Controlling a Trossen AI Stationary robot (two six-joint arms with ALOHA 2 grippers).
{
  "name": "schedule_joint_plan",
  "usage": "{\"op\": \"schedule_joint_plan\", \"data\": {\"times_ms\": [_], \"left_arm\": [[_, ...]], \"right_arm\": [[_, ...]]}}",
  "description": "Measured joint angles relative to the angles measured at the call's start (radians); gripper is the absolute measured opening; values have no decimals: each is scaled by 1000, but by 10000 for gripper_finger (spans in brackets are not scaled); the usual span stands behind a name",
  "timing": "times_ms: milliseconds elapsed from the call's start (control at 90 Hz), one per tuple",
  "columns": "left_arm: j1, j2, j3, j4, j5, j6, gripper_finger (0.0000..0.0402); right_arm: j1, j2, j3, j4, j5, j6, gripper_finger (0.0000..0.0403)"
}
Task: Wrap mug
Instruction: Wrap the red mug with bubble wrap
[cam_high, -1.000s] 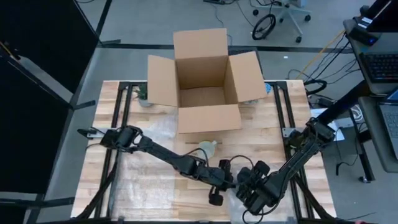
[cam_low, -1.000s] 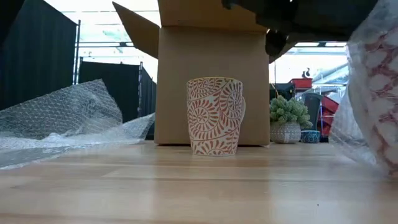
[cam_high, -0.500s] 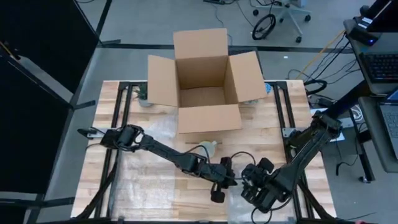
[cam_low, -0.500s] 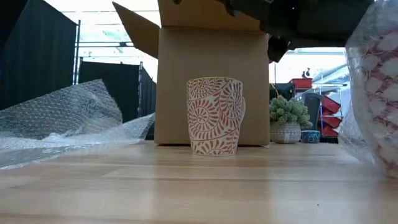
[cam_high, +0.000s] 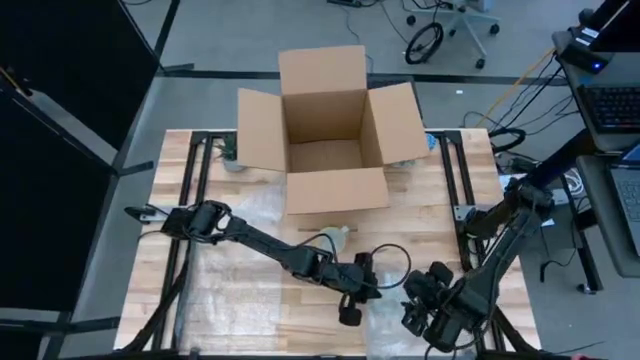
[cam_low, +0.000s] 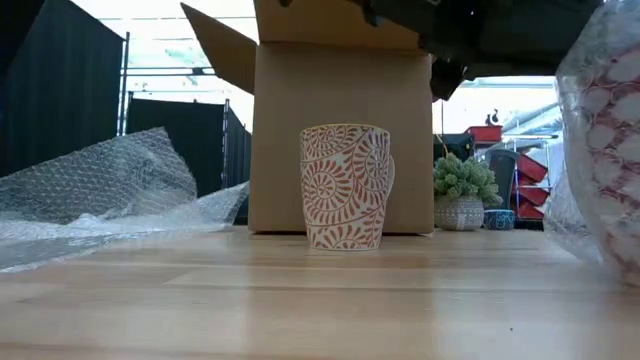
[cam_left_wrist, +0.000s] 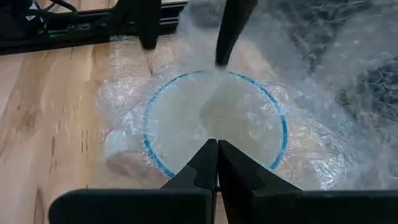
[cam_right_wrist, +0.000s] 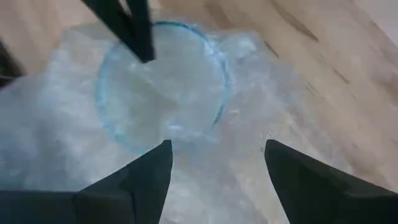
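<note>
R hand (cam_high: 437, 312) backed off, fingers wide, holding nothing. L hand (cam_left_wrist: 216, 163) pinched shut on wrap (cam_left_wrist: 311, 74) over mug (cam_left_wrist: 214, 127); if grip slips, wrap springs open.

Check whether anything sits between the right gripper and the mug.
Yes: bubble wrap drapes over the mug, mouth and sides, between it and the open right gripper. Left gripper, shut, is at its rim too.

You've got a glossy ceramic mug (cam_left_wrist: 214, 127) with a blue rim, swaddled in clear, crinkly plastic bubble wrap (cam_left_wrist: 311, 68) just ahead of the matt black fingers (cam_left_wrist: 205, 168). Table (cam_left_wrist: 56, 106) is smooth pale wood; the box (cam_high: 330, 130) is matt brown cardboard.
</note>
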Motion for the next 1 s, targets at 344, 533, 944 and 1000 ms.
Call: {"op": "schedule_joint_plan", "data": {"times_ms": [344, 533, 944, 1000], "left_arm": [[-1, 1, 0, 20, 1, 0, 0], [-1, 1, 0, 23, 6, 0, 0], [-34, -64, 0, -44, 5, 4, 0], [-36, -58, -1, -36, 5, 15, 0]], "right_arm": [[-108, 165, 6, 23, -85, -93, 240], [-109, 166, 4, 29, -97, -100, 240], [-103, 148, 0, 27, -96, -117, 240], [-103, 148, 0, 28, -89, -119, 240]]}}
